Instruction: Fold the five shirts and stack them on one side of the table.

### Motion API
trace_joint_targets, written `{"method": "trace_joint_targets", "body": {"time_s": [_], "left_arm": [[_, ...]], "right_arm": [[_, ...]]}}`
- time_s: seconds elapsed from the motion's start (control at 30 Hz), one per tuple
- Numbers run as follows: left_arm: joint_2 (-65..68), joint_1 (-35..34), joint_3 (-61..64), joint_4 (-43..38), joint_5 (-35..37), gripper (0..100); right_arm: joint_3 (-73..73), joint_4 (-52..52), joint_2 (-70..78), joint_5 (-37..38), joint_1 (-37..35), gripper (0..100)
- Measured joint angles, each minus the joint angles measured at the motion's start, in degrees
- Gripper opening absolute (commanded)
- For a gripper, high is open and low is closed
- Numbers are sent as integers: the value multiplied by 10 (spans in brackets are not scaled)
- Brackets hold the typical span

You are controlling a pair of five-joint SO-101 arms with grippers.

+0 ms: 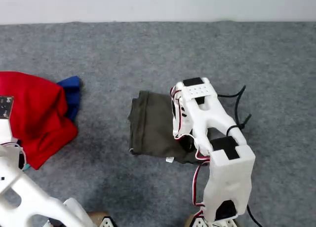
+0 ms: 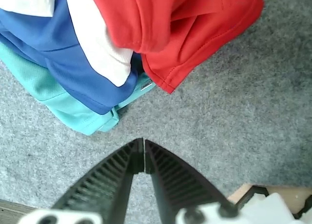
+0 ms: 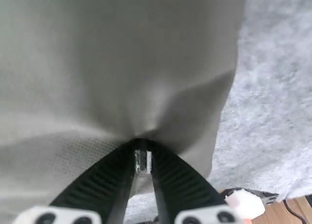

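Observation:
A folded olive shirt [image 1: 153,126] lies mid-table on the grey carpet. The right arm [image 1: 212,133] stands over the shirt's right part. In the right wrist view my right gripper [image 3: 142,158] is shut on a pinch of the olive shirt [image 3: 122,63], which puckers at the fingertips. At the table's left lies a pile topped by a red shirt [image 1: 34,113], with a blue shirt [image 1: 71,91] showing behind it. The left wrist view shows the red shirt [image 2: 185,24] over a white shirt [image 2: 97,44], the blue shirt [image 2: 58,53] and a teal shirt [image 2: 63,104]. My left gripper [image 2: 145,156] is shut and holds nothing, just off the pile's edge.
Grey carpet [image 1: 148,54] covers the table up to a pale wall [image 1: 158,5] at the back. The left arm's white body [image 1: 19,192] fills the front left corner. A black cable [image 1: 239,106] trails right of the right arm. The table's wooden edge [image 2: 243,192] shows by the left gripper.

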Motion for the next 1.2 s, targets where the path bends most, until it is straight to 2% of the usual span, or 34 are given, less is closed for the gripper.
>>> {"method": "trace_joint_targets", "body": {"time_s": [0.2, 0.33, 0.63, 0.9, 1.03, 1.2], "left_arm": [[0, 0, 0, 0, 0, 16], [0, 0, 0, 0, 0, 16], [0, 0, 0, 0, 0, 16], [0, 0, 0, 0, 0, 16], [0, 0, 0, 0, 0, 16], [0, 0, 0, 0, 0, 16]], "right_arm": [[-62, 25, -67, 2, -12, 10], [-90, 15, -114, 33, -19, 10], [-92, -206, -76, 141, 67, 10], [-92, -303, 43, 156, 71, 10], [-118, -305, 46, 156, 71, 10], [-180, -210, 13, 156, 62, 15]]}}
